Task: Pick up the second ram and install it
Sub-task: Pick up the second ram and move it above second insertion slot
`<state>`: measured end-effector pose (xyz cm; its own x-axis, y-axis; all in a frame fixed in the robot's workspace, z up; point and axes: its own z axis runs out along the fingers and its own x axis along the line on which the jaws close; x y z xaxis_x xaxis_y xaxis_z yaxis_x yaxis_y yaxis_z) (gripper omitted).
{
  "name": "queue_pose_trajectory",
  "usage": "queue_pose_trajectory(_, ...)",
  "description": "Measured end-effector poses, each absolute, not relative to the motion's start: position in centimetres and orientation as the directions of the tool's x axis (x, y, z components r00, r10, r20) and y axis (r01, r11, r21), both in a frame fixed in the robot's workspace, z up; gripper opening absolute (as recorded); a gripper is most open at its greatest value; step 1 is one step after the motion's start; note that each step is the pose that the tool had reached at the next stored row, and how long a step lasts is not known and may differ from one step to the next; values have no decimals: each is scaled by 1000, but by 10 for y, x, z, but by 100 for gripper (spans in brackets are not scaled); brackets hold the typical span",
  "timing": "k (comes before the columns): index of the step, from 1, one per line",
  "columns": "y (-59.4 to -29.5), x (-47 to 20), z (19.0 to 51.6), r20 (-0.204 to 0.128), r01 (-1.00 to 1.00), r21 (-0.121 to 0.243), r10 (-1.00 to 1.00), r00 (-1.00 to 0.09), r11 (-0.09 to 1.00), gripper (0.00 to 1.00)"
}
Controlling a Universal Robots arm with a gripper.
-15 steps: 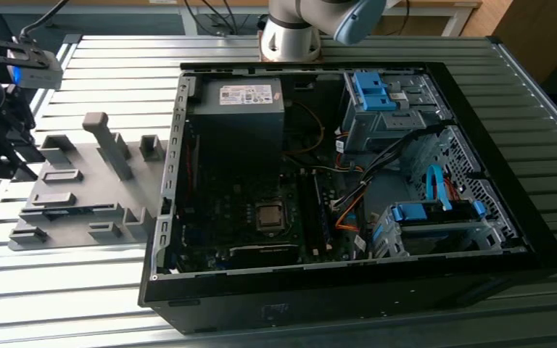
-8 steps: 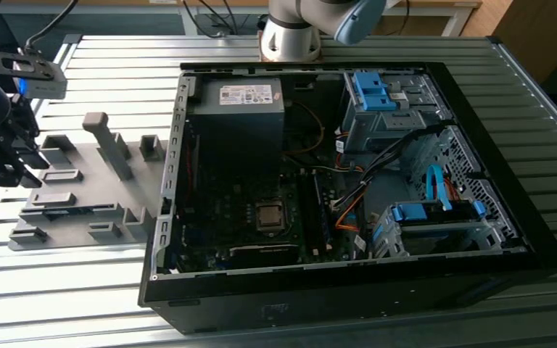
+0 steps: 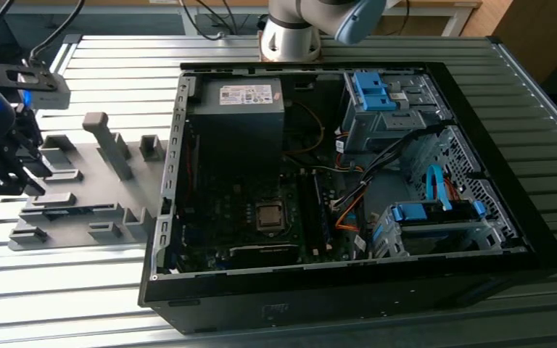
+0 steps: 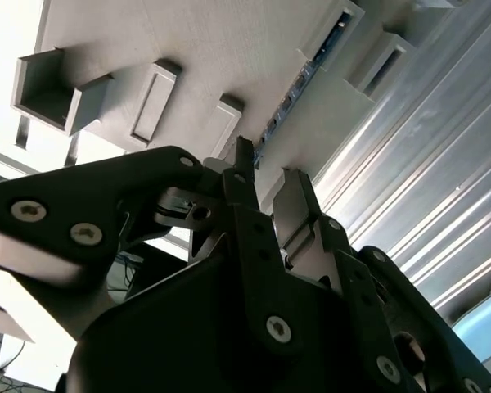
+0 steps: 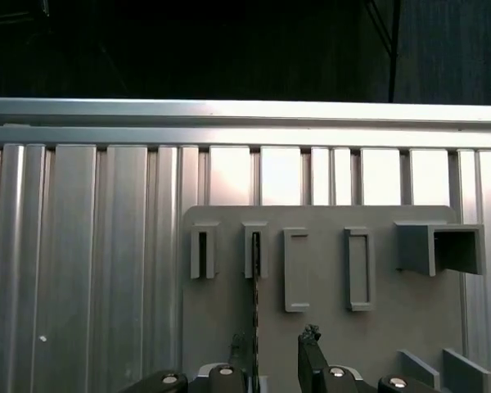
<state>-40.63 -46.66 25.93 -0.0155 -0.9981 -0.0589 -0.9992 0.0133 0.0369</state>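
Here: gripper (image 4: 266,172) spread beside second ram (image 4: 299,83), fixture blocks (image 5: 295,270) flanking.

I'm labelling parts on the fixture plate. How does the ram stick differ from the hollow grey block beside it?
The second ram is a blue-green board; the grey block is plain grey. The ram is thin, standing on edge; the block is a wider hollow frame. The open hand is at the ram's end, not the block. Both sit on the fixture plate.
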Motion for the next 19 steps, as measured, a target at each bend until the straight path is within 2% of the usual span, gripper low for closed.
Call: queue_pose_trajectory(19,-471,-406,246,-59,-999,36,-998,-10,8,37)
